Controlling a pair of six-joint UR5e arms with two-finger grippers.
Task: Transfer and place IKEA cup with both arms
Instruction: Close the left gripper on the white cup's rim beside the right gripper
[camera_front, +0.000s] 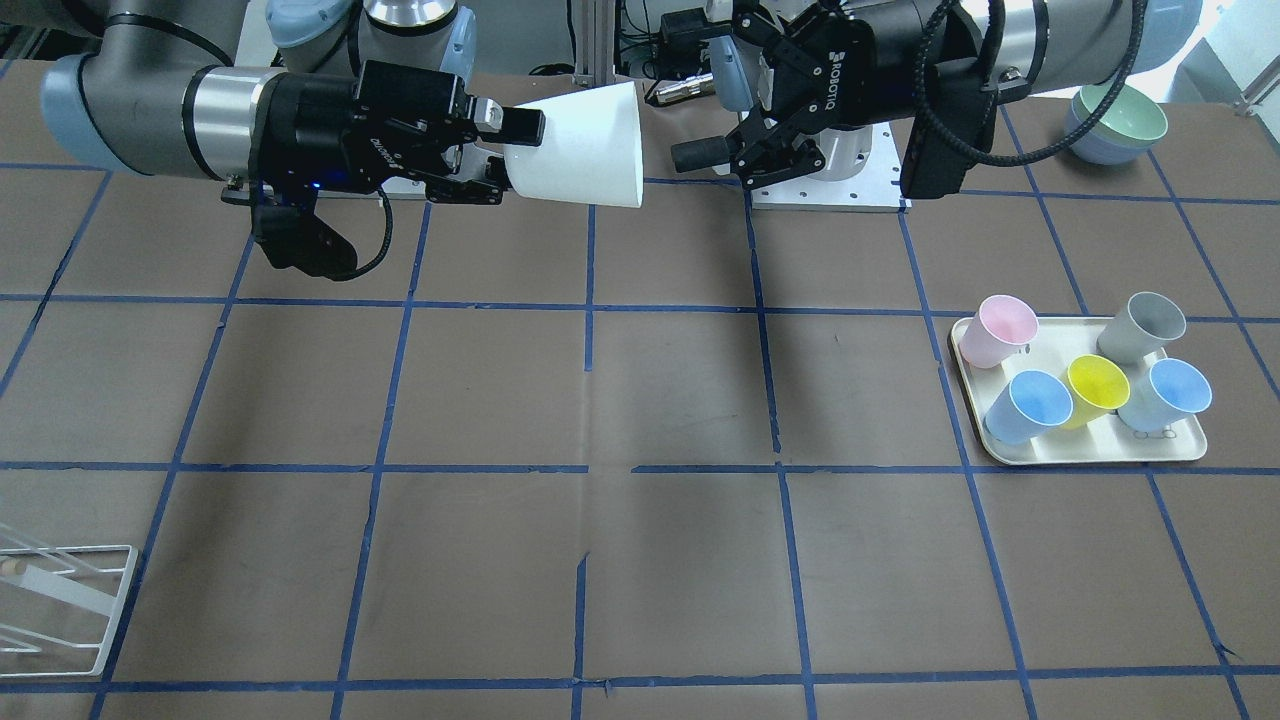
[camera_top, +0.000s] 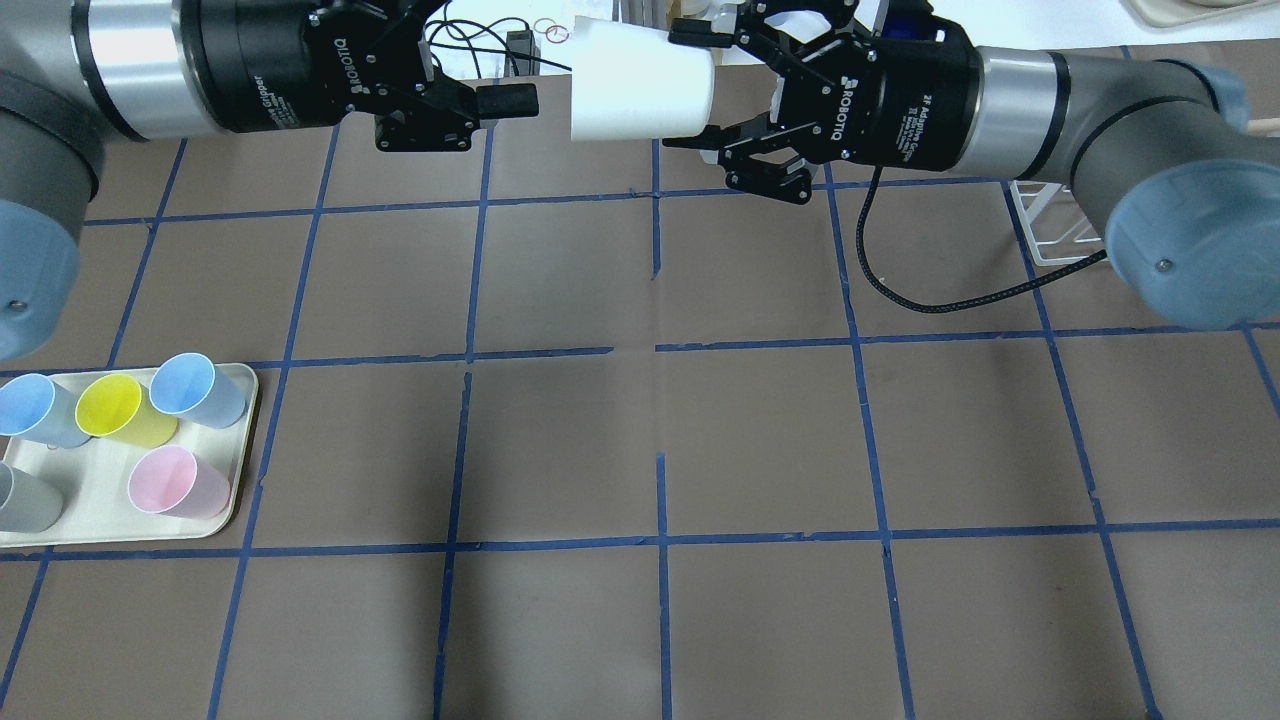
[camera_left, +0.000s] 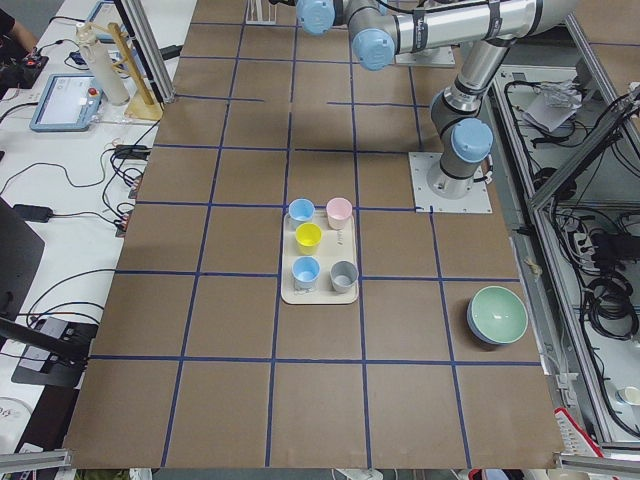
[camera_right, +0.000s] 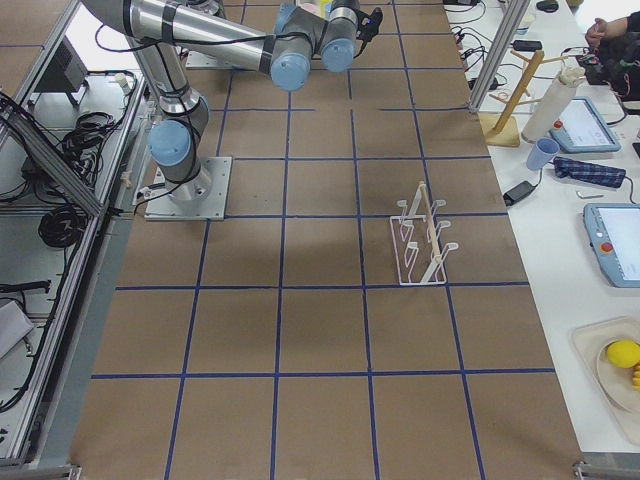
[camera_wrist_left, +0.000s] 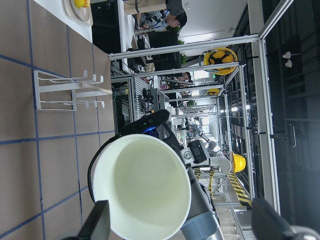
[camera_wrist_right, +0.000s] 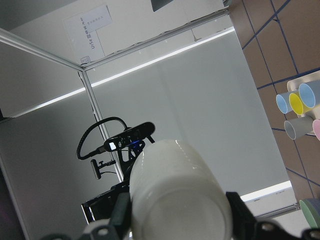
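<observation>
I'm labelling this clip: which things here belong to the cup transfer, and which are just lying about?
In the job: IKEA cup, right tool gripping it, open left tool.
Lying about: tray, five coloured cups on it, stacked bowls, wire rack.

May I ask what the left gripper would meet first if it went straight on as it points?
Probably the open mouth of the IKEA cup, which the right gripper holds sideways, facing it. The left gripper is open; exact alignment is hard to judge.
</observation>
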